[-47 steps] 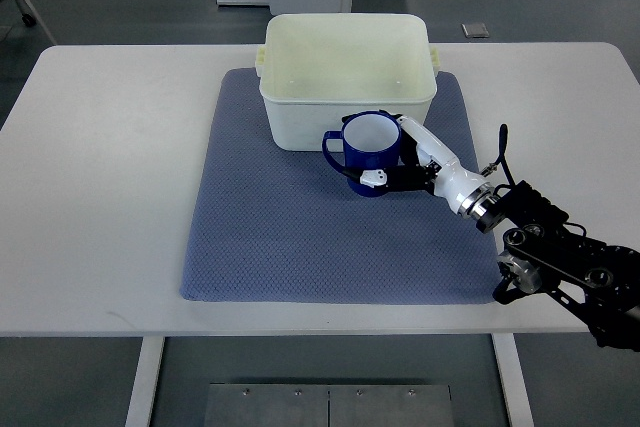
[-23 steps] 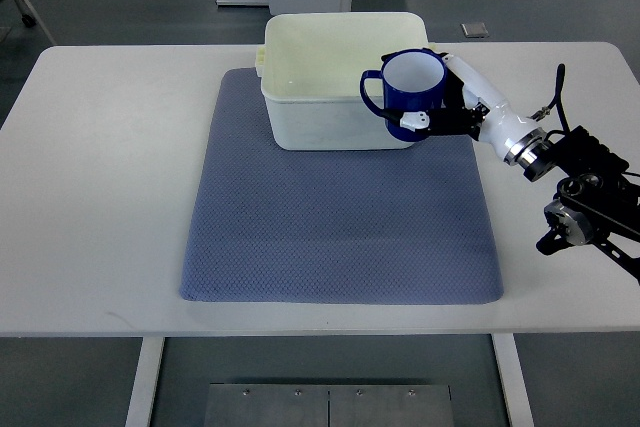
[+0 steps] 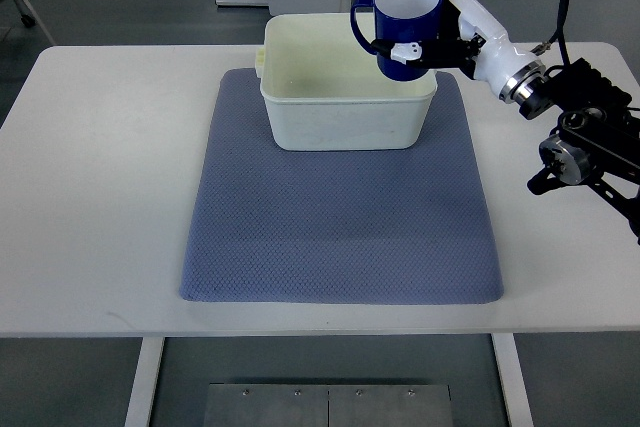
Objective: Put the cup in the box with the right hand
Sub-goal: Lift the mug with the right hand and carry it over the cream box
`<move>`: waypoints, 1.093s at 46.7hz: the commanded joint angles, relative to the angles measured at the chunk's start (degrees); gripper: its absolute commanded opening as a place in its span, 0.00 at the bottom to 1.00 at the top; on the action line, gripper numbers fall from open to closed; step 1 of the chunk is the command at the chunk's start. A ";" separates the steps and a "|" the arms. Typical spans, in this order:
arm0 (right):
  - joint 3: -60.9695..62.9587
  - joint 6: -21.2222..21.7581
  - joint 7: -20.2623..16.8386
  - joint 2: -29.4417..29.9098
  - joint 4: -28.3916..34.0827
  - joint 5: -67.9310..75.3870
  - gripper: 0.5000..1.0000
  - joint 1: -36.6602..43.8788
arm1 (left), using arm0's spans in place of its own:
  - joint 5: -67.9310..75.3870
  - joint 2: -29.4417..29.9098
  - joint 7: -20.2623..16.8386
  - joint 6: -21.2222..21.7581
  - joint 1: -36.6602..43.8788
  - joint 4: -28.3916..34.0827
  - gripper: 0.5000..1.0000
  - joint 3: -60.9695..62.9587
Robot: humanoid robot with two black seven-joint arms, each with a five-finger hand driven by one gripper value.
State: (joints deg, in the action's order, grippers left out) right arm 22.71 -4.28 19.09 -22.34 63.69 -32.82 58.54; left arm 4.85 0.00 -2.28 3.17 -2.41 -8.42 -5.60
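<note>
Cup (image 3: 405,29) upright over box (image 3: 345,117) far right corner | right hand (image 3: 452,32) gripping cup | box on mat (image 3: 340,227) far edge

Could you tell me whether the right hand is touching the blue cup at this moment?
Touching: in the top view the right hand has its fingers wrapped around the blue cup, holding it up.

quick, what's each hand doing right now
Right hand: closed on the blue cup, held over the box.
Left hand: not in view.
</note>
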 commanded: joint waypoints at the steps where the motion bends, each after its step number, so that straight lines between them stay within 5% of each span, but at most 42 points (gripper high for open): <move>1: 0.23 -0.02 -0.90 1.85 -1.63 -0.05 0.00 0.70 | -0.01 0.00 0.00 0.00 0.03 -0.02 1.00 -0.12; 28: 0.32 -3.19 -5.20 15.74 -20.88 -0.23 0.00 4.39 | -0.01 0.00 0.00 0.00 -0.05 -0.02 1.00 -0.12; 51: -0.12 -5.91 -8.02 18.64 -24.14 -0.32 0.00 4.57 | -0.01 0.00 0.00 0.00 0.03 -0.02 1.00 0.06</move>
State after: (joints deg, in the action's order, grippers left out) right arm 22.59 -9.98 11.06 -3.69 39.57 -33.23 63.15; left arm 4.83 0.00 -2.27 3.17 -2.40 -8.44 -5.65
